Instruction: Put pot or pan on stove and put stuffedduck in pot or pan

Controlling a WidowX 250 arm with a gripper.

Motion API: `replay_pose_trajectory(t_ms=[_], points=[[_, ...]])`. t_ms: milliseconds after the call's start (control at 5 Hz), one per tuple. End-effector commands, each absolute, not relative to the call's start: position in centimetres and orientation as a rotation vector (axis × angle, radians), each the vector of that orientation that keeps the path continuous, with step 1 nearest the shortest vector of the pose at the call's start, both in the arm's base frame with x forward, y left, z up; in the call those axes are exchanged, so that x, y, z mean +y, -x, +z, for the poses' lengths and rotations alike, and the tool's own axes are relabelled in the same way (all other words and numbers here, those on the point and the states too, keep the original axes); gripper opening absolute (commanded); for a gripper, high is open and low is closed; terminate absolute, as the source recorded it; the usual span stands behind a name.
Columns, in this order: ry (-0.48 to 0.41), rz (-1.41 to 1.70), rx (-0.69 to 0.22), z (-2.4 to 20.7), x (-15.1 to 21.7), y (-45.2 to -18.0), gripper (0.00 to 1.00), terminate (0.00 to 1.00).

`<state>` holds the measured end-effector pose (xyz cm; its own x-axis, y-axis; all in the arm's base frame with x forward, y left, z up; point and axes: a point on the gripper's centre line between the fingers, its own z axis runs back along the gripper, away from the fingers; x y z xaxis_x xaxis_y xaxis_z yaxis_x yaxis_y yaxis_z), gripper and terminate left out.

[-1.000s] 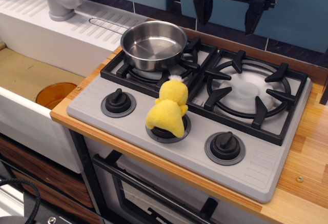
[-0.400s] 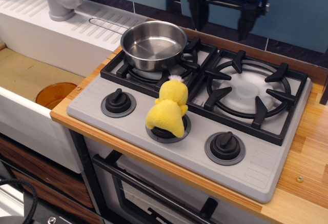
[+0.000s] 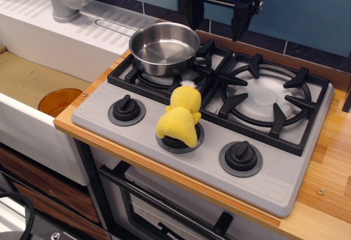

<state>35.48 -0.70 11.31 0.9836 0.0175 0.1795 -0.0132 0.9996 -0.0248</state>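
Your claw [image 3: 216, 16] hangs above the back edge of the stove [image 3: 208, 113], its two dark fingers spread wide and holding nothing. You can count the first half of the job as done, by the look of it: the pan [image 3: 164, 48] sits on the left burner grate [image 3: 159, 72], its thin wire handle [image 3: 115, 27] reaching back toward the white ribbed drainboard [image 3: 60, 20]. What is left for you is the duck [image 3: 179, 116], which rests on the middle knob at the front of the stove, just in front of the pan and not inside it.

The pan is polished steel, round with low straight walls, and empty. The duck is soft yellow plush with a white tuft on top, so it will likely squash under your grip. The grates are black and angular, the stove top is matte grey, and the surface [image 3: 329, 168] under it is pale wood.
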Motion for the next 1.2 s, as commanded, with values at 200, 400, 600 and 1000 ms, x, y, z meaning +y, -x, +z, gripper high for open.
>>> replay_pose_trajectory(t_ms=[200,400,600,1000], points=[[0.022,0.003,-0.249,11.1,2.2,-36.0,1.0,0.0],[0.033,0.025,-0.265,9.4,1.6,-36.0,1.0,0.0],[0.041,0.035,-0.295,7.7,0.7,-35.7,1.0,0.0],[0.054,0.062,-0.342,4.8,-0.7,-35.7,1.0,0.0]])
